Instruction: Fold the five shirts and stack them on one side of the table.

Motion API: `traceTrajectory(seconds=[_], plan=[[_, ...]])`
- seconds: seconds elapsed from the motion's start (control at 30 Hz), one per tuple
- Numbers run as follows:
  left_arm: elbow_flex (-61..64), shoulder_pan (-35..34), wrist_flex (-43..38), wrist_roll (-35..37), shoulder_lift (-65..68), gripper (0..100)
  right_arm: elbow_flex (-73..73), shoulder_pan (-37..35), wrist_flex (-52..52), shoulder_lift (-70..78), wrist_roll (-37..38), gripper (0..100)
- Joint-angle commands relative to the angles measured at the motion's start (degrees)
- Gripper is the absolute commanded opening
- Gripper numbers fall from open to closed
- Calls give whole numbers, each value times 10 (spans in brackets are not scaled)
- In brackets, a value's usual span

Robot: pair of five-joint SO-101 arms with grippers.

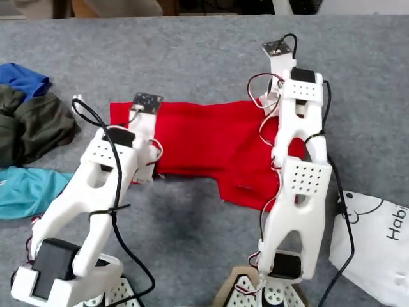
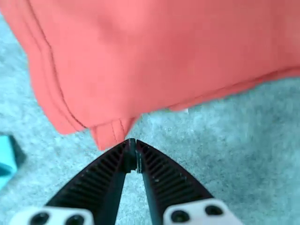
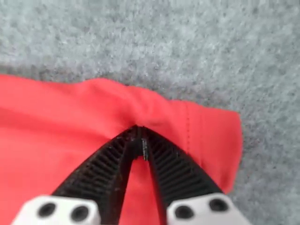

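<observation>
High view gives us the red shirt (image 1: 204,137) spread across the middle of the table (image 1: 192,57). Our right claw (image 3: 141,138) is clamped on its bunched edge. Our left claw (image 2: 132,149) is closed together, right at its hem.

Dark printed lettering stands on a white cloth (image 1: 374,252), well apart from the right claw (image 3: 140,138) that pinches the red shirt (image 3: 70,140). The cloth lies back toward that arm's base and out to its right side. The lettering (image 1: 397,225) runs tilted and is cut off by the edge of the high view. Beside the letters, nearer the claw, is a thin dark outline drawing with two dots (image 1: 358,206). The small boards above the claws (image 1: 147,102) (image 1: 277,48) carry marks too small to read
</observation>
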Motion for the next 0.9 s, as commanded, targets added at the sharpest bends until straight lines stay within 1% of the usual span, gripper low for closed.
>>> traceTrajectory(seconds=[0.0,0.17,0.3,0.37,0.5,0.67,0.77,0.87], plan=[[27,5,-41,2,-22,19,-51,-1,23,21,1,5],[77,1,-126,1,-22,19,-109,-1,56,52,1,5],[96,-38,-181,1,-22,19,-149,0,78,74,2,5],[97,-59,-188,-11,-22,19,-167,0,87,84,3,5],[107,-80,-191,-37,-22,19,-199,0,101,102,4,5],[157,-76,-228,-47,-22,19,-231,0,115,118,4,5],[166,-78,-220,-47,-28,19,-237,0,115,124,4,5],[164,-113,-208,-79,-28,18,-237,0,115,124,4,5]])
